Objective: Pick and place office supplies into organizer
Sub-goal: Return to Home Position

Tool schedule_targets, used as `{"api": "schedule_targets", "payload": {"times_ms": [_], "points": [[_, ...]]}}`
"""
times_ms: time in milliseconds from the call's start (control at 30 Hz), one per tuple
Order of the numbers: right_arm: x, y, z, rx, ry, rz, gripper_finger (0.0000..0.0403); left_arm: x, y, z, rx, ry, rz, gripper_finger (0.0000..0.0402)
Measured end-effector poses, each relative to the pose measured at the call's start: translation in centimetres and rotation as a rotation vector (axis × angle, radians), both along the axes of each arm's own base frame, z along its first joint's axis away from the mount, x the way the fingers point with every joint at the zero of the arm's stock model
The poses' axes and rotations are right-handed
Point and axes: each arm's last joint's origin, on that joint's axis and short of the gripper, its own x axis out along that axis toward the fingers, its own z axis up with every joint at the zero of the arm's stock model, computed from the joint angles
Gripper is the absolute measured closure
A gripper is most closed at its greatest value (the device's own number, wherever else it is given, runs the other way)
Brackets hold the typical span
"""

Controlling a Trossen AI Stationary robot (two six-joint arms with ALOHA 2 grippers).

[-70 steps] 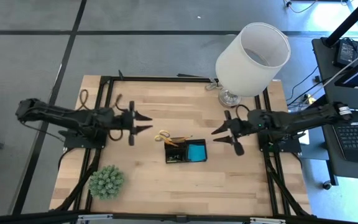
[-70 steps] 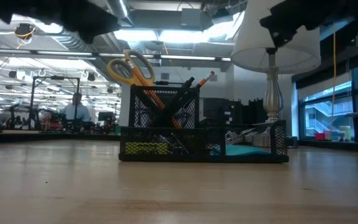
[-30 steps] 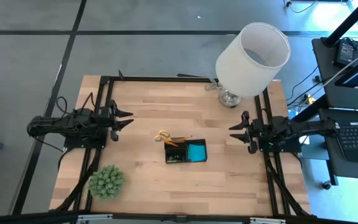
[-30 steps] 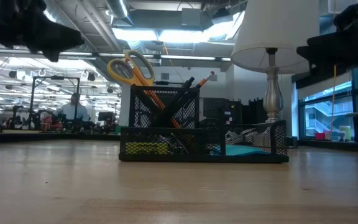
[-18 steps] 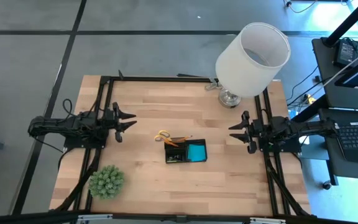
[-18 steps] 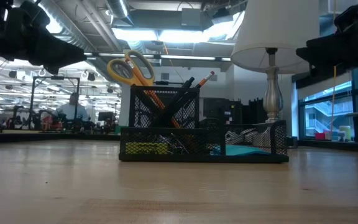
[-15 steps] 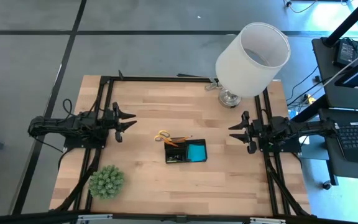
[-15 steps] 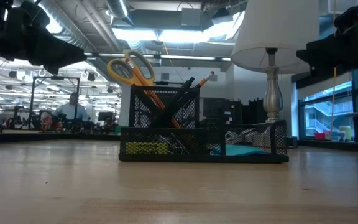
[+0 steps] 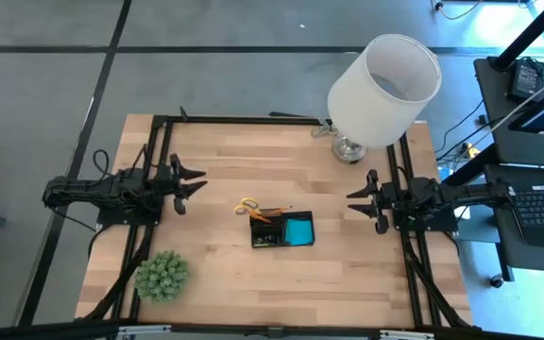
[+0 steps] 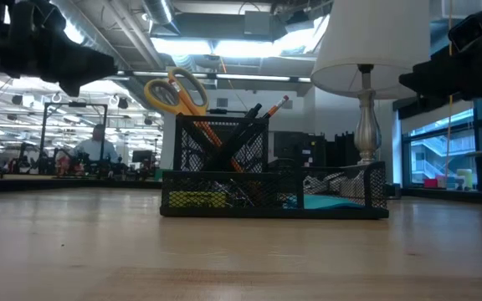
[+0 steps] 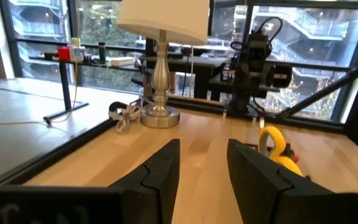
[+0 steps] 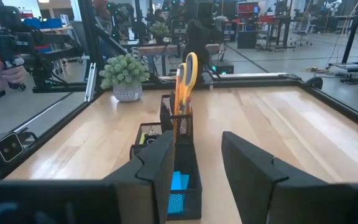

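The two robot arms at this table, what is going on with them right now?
Nothing is being held. The left gripper and the right gripper are both open and empty, each at its own side of the table, apart from the black organizer in the middle. The scissors, pens and pencils stand in the organizer, and the blue pad lies in its low compartment.

pale wooden bench [image 9: 225, 264], edged with black rails. near its middle, a black mesh organizer [image 9: 263, 242]; at the right back corner, a white lamp [image 9: 385, 90]; near the left front corner, a green spiky plant ball [image 9: 162, 275].
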Motion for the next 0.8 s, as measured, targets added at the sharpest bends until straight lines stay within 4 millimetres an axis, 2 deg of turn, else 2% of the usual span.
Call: {"api": "schedule_targets", "payload": {"times_ms": [200,333,400,800], "points": [[0.0,0.0,0.0,-0.001,0.001,0.0,0.0266,0.0,0.0,0.1,0.022,-0.001,0.001,0.0274],[0.0,0.0,0.0,-0.001,0.001,0.0,0.0266,0.1,0.0,-0.8,0.028,0.044,0.001,0.0274],[0.0,0.0,0.0,-0.002,0.002,0.0,0.0266,0.3,0.0,-1.0,0.034,-0.002,-0.002,0.0274],[0.0,0.0,0.0,-0.003,0.002,0.0,0.0266,0.4,0.1,-1.1,0.171,0.015,0.029,0.0274]]}}
